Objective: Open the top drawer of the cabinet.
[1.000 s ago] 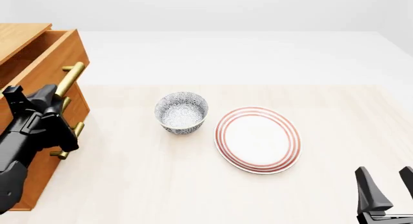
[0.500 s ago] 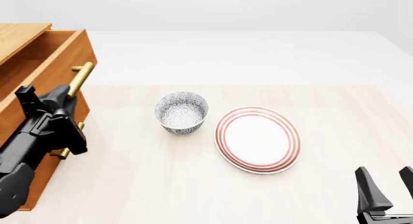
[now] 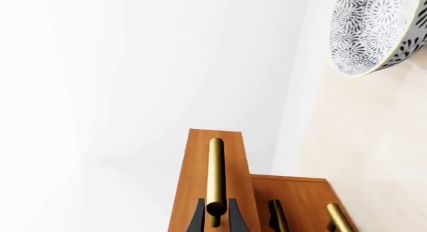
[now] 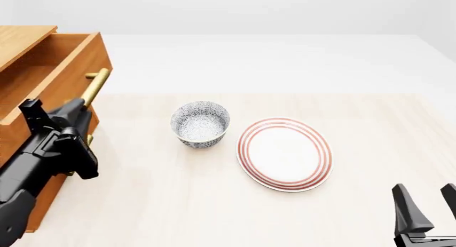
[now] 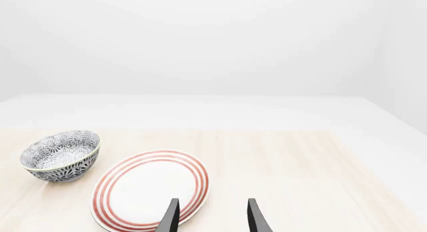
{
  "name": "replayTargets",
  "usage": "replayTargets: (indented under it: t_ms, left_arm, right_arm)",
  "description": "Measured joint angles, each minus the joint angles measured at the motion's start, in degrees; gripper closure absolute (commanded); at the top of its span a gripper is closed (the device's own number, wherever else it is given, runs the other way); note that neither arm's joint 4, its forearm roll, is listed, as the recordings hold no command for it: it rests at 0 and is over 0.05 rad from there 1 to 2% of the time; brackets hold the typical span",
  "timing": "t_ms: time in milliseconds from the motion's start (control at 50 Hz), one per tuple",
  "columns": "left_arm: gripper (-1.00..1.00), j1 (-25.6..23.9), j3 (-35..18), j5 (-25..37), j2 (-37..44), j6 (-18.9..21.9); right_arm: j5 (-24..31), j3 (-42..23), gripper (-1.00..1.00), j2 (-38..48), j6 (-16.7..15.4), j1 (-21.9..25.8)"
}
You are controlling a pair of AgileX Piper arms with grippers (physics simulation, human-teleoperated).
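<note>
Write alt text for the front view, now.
The left gripper grips the brass handle of the top drawer, pulled partly out of the cabinet at far left. A patterned bowl and red-ringed plate sit apart on the table; the right gripper waits open at lower right.

We see the cabinet (image 4: 32, 204), tall orange-brown wood at the table's left edge, its top drawer (image 4: 68, 71) pulled partway out toward the bowl side, open box interior showing, brass bar handle (image 4: 95, 86) across its front.
</note>
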Motion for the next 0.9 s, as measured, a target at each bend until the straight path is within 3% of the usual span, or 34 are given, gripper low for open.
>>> replayTargets:
  t_ms: [40,60,260,580,740,900]
  left_arm:
    - [1.00,-0.17,0.18,0.24,-0.43,-0.08]
    - [-1.00,-0.25,0.28,0.34,-0.61,-0.13]
    - [-1.00,-1.81,1.03,-0.65,-4.56,-0.08]
    - [-1.00,-4.81,1.15,3.12,-9.65,-1.97]
    - [-1.00,-5.49,-0.31,8.14,-13.40,-5.54]
    - [-1.00,-5.23,-3.90,16.69,-18.02,-12.31]
  right_arm:
    - [0.00,0.00,-1.00,0.00,0.00,0.00]
    - [0.00,0.00,-1.00,0.00,0.00,0.00]
    - [0.00,0.00,-1.00,0.00,0.00,0.00]
    - [0.00,0.00,-1.00,0.00,0.00,0.00]
    - [0.00,0.00,-1.00,0.00,0.00,0.00]
    - [0.00,0.00,-1.00,0.00,0.00,0.00]
